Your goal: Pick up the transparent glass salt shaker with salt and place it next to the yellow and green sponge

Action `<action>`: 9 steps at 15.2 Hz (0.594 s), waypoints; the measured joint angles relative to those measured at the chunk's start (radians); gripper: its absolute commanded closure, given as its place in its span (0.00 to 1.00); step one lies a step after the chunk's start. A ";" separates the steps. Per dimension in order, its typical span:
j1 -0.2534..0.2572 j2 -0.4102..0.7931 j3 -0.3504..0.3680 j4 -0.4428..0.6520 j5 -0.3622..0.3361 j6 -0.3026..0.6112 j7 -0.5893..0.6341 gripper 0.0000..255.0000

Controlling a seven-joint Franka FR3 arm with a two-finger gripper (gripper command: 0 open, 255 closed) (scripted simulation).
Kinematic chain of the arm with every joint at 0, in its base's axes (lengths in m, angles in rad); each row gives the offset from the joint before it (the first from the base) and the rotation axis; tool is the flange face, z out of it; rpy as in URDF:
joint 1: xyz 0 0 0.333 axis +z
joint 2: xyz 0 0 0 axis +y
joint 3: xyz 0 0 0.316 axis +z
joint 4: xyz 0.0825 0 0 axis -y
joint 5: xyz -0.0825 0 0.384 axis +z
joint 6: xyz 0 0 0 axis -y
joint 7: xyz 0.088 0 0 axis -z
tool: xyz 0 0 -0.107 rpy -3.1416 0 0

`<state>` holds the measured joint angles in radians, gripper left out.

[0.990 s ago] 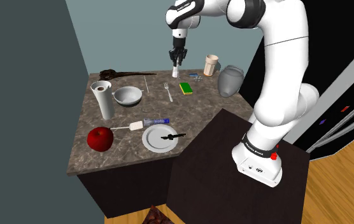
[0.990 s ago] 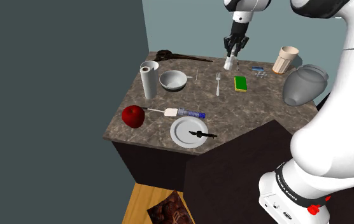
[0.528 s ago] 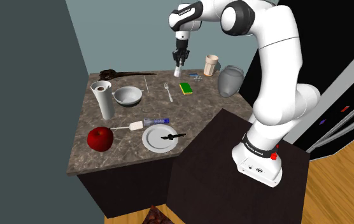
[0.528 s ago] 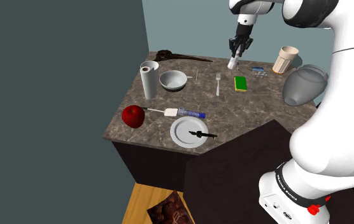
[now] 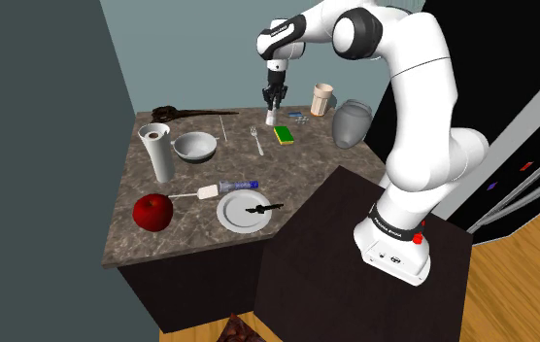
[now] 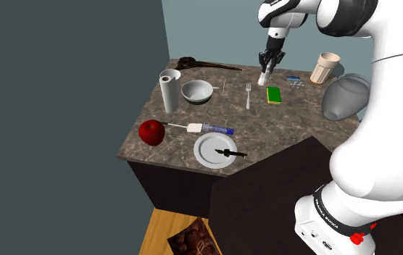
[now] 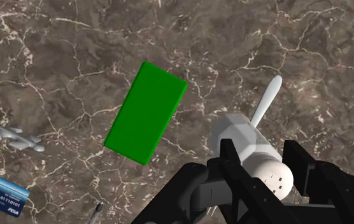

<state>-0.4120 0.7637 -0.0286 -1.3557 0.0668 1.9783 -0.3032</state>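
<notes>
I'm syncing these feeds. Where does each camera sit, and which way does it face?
Shoulder view: beside the stand, looking down across the counter; the whole arm shows.
Second exterior view: much the same side, looking down at the counter; the arm shows large at the right.
Wrist view: on the wrist, facing down at the sponge; the gripper clasps the salt shaker.
Shared: both exterior views show sponge, salt shaker and gripper.

You can read just one thing here, rows of white ones and zeros on the blue card (image 7: 0, 191) lying on the countertop (image 7: 74, 51), while the lettering on the arm's black base band (image 5: 392, 225) is too small to make out.
</notes>
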 measured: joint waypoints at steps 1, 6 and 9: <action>0.001 0.007 0.000 0.000 0.000 0.008 0.001 1.00; -0.001 0.044 0.001 -0.005 0.002 0.049 -0.003 1.00; 0.000 0.068 0.002 -0.006 0.003 0.074 -0.003 1.00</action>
<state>-0.4119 0.8318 -0.0266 -1.3614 0.0695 2.0522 -0.3061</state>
